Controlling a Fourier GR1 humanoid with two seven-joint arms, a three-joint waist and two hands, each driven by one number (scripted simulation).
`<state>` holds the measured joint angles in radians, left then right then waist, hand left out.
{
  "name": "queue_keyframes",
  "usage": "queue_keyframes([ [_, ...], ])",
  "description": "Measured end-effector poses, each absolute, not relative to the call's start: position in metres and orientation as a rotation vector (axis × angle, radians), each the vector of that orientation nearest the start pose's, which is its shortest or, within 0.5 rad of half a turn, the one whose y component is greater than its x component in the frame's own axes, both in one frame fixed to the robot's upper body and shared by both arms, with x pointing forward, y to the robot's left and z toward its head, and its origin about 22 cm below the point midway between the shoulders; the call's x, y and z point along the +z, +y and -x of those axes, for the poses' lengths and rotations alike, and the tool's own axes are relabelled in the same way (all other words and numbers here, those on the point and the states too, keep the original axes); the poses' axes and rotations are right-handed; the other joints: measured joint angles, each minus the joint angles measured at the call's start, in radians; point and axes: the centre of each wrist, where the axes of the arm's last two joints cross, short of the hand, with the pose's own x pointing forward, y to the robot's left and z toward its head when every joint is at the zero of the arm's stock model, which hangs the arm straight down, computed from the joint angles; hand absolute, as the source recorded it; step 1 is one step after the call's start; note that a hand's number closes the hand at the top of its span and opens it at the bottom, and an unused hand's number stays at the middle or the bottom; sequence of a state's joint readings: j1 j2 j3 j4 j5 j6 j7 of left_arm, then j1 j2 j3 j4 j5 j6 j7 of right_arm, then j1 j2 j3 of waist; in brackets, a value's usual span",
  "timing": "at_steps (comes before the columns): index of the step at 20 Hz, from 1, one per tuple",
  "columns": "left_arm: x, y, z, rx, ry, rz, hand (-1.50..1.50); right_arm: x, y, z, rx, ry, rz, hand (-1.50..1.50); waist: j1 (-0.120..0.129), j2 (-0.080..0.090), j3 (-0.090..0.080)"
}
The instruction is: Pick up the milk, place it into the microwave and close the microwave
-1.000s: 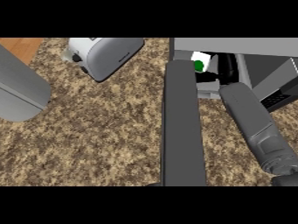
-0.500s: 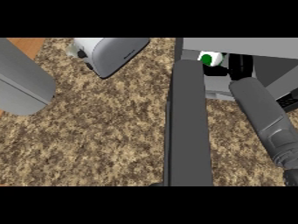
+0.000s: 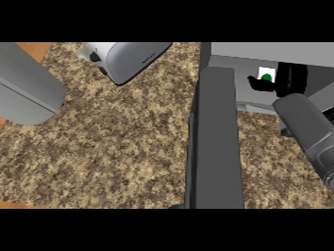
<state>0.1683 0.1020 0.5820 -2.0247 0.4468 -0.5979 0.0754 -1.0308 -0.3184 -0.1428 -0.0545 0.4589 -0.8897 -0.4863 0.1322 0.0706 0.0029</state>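
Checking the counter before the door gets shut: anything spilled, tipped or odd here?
No spill or damage shows. The milk sits inside the microwave, mostly hidden behind the right hand, so its posture can't be judged. The door stands wide open over the counter. A toaster lies near the far edge.

you saw the milk (image 3: 265,75), a white carton with a green mark, standing inside the open microwave (image 3: 271,51) at the counter's far right edge, its door (image 3: 214,142) swung out.
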Motion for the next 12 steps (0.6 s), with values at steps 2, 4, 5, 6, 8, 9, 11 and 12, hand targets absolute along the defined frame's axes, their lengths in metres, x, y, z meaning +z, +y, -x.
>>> queue_keyframes([
  [2, 0.098, 0.372, -0.150, -0.068, -1.945, 0.055, -1.50, 0.024, -0.272, -0.428, 0.435, -1.676, 1.247, -1.50, 0.002, -0.001, 0.002],
  [4, 0.099, 0.373, -0.152, -0.076, -1.942, 0.048, -1.50, 0.027, -0.266, -0.431, 0.452, -1.708, 1.226, -1.50, 0.003, -0.002, 0.003],
  [5, 0.098, 0.372, -0.154, -0.081, -1.938, 0.050, -1.50, 0.029, -0.263, -0.432, 0.462, -1.719, 1.218, -1.50, 0.005, -0.002, 0.003],
  [6, 0.098, 0.371, -0.155, -0.089, -1.934, 0.055, -1.50, 0.030, -0.263, -0.433, 0.468, -1.730, 1.208, -1.50, 0.005, -0.002, 0.003],
  [8, 0.096, 0.370, -0.156, -0.106, -1.925, 0.070, -1.50, 0.034, -0.263, -0.435, 0.487, -1.757, 1.182, -1.50, 0.007, -0.002, 0.004],
  [9, 0.095, 0.369, -0.157, -0.114, -1.921, 0.077, -1.50, 0.033, -0.259, -0.435, 0.495, -1.768, 1.164, -1.50, 0.007, -0.002, 0.004],
  [11, 0.095, 0.368, -0.160, -0.134, -1.920, 0.095, -1.50, 0.035, -0.256, -0.437, 0.503, -1.792, 1.124, -1.50, 0.006, -0.002, 0.004],
  [12, 0.094, 0.367, -0.161, -0.142, -1.916, 0.103, -1.50, 0.035, -0.252, -0.437, 0.504, -1.803, 1.099, -1.50, 0.005, -0.003, 0.004],
])
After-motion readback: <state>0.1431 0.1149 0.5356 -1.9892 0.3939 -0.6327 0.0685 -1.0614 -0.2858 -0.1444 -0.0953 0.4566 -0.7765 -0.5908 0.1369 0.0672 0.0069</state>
